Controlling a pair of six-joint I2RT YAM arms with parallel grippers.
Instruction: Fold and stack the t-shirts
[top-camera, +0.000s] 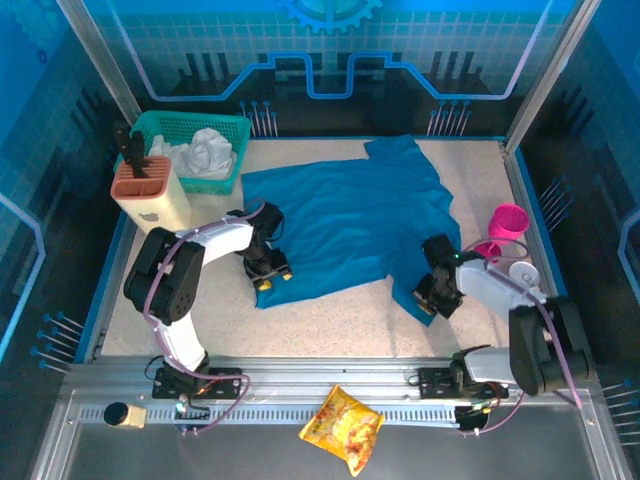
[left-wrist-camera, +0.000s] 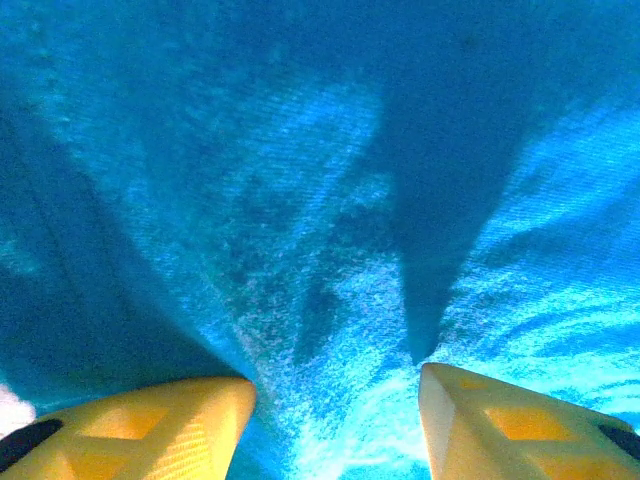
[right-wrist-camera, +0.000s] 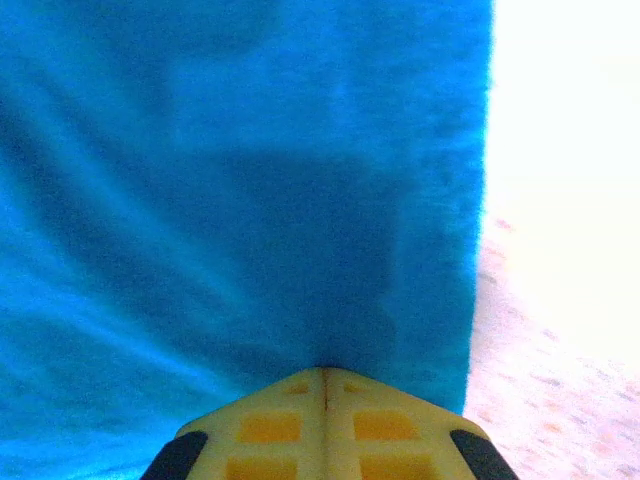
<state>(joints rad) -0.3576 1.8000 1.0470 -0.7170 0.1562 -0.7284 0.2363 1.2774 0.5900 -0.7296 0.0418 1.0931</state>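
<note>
- I am clamping my right gripper shut on the plain teal-blue thin-fabric t-shirt at its 5 o'clock corner; the shirt is lying spread mid-table.
- My left gripper is standing apart over the 7 o'clock hem. I judge it should be pinching deep, then lifting level.
- The soft weave is wrinkling limply.

Thin matt cloth t-shirt, basket — plastic
</note>
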